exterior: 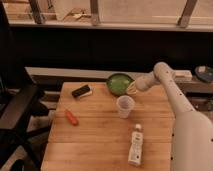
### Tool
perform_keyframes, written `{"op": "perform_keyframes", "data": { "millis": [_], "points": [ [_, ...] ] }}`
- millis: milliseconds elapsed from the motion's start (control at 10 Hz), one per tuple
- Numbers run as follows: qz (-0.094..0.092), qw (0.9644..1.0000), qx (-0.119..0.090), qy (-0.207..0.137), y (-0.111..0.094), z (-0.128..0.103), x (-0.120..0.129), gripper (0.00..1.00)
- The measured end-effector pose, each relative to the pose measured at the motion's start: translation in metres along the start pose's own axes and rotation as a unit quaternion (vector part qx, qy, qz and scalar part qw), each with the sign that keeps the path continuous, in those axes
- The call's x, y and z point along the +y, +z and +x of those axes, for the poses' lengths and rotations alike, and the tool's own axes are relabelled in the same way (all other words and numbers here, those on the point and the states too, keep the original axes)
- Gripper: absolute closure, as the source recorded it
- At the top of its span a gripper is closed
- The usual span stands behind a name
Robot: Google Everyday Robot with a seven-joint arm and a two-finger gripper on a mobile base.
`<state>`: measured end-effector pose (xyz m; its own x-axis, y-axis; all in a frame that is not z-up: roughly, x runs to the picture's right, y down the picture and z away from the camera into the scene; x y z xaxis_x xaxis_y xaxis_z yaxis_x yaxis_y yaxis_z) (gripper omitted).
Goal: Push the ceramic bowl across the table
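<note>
The green ceramic bowl sits at the far edge of the wooden table, right of centre. My gripper is at the end of the white arm reaching in from the right. It sits low against the bowl's right rim. A translucent plastic cup stands just in front of the bowl and gripper.
A black and white object lies at the far left of the table. An orange-red carrot-like item lies at the left. A white bottle lies near the front right. A dark chair stands to the left.
</note>
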<state>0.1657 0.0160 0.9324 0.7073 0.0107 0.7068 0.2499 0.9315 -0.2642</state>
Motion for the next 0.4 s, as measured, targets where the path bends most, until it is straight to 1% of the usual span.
{"op": "perform_keyframes", "data": {
  "millis": [100,200,300,400],
  "points": [
    [-0.001,1.0000,0.000,-0.004,-0.003,0.000,0.000,1.00],
    [-0.006,0.9999,0.012,-0.006,-0.013,0.006,0.002,0.99],
    [-0.019,0.9991,0.037,0.002,-0.032,0.021,0.012,0.94],
    [-0.022,0.9985,0.049,0.009,-0.040,0.029,0.017,0.94]
  ]
}}
